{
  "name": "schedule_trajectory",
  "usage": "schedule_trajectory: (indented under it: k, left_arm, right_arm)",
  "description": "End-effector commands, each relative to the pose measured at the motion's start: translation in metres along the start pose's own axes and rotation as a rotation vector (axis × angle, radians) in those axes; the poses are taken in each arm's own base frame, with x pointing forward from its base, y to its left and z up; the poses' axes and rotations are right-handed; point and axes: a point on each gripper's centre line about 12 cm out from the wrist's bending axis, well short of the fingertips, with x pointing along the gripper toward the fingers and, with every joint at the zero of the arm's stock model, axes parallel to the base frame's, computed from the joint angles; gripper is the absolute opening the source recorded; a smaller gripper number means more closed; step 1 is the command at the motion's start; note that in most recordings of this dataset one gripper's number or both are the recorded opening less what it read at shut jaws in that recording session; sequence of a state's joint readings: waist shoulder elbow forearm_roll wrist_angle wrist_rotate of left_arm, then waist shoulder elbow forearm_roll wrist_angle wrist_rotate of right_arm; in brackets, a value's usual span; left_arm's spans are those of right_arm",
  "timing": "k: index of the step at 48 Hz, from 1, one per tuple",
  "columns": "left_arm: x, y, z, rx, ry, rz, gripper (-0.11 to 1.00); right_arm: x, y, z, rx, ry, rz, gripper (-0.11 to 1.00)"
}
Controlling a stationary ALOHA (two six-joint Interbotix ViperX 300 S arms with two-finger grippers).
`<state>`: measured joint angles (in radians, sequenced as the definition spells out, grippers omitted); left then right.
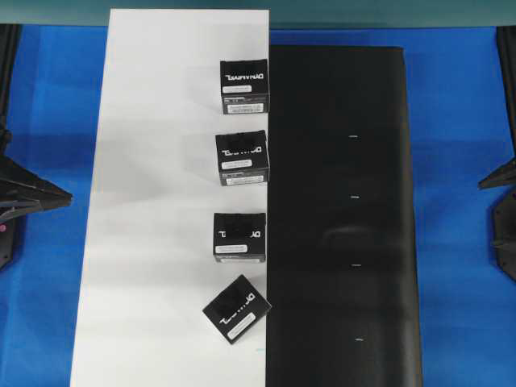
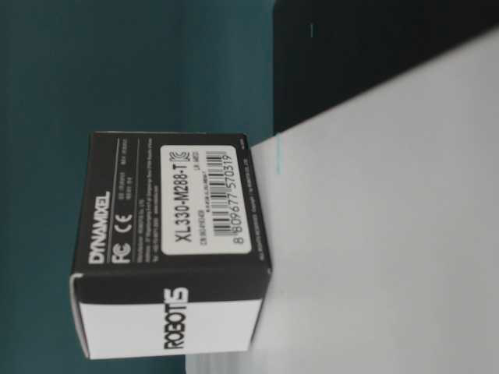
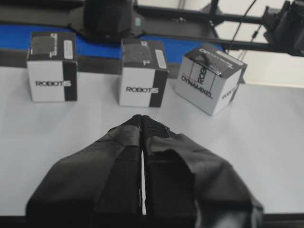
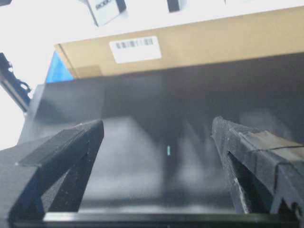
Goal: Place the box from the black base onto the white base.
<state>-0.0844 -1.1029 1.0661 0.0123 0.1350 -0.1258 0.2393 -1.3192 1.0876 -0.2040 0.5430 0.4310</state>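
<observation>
All 4 boxes (image 1: 243, 86) sit on the white base (image 1: 153, 242); light, stiff cartons, best pinched across flat sides. Left gripper (image 3: 142, 124) is closed and empty, right gripper (image 4: 159, 137) spread wide, empty.

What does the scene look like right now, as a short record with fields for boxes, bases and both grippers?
boxes: four, all on the white base, in a column along its edge by the black base
nearest box: turned askew, the other three squared up
black base: no box on it
left gripper: shut, empty, beside the white base
right gripper: open, empty, beside the black base
</observation>
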Motion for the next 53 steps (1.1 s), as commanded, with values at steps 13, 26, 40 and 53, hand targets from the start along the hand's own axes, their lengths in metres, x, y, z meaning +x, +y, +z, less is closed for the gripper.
schedule_trajectory:
  k: [13,26,40,53]
  left_arm:
    - [0.001,0.0,0.002,0.003,-0.004,-0.002,-0.02]
    - [0.003,0.0,-0.004,0.006,0.011,0.0,-0.02]
    - [0.005,0.002,-0.012,0.032,0.033,0.005,-0.02]
    - [0.006,0.002,-0.017,0.037,0.05,0.005,-0.02]
  right_arm:
    - [0.001,0.001,0.001,-0.003,-0.024,0.011,0.99]
    - [0.004,0.002,0.001,-0.005,-0.059,0.03,0.99]
    - [0.005,0.002,-0.002,-0.001,-0.055,0.031,0.99]
    - [0.007,0.0,-0.007,0.004,-0.042,0.02,0.99]
